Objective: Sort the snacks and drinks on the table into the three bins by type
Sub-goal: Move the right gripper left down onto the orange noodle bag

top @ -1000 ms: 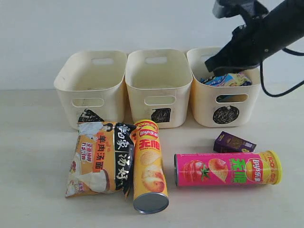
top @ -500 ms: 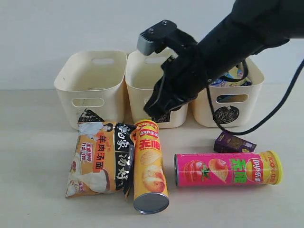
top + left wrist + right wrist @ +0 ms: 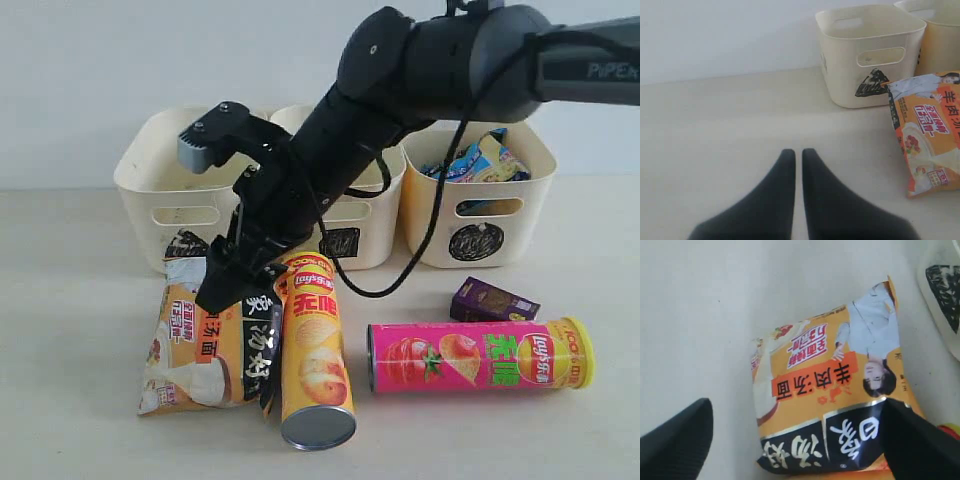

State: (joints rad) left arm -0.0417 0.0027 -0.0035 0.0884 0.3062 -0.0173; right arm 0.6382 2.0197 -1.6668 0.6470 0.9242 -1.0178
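— Hovering where, the right gripper (image 3: 796, 407)?
— Over the orange noodle bag (image 3: 200, 345), jaws spread wide, gripping nothing. It lies on the table (image 3: 80, 300) before the triangle bin (image 3: 160, 170), beside the yellow-orange tube (image 3: 315, 350).
— The left gripper (image 3: 796, 152)?
— Clenched, empty.

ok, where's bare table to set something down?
Free: table left of the orange noodle bag; strip between the circle bin and the purple carton; the near edge in front of the pink tube. Crowded: bag against yellow-orange tube, both tight to the triangle bin and square bin.
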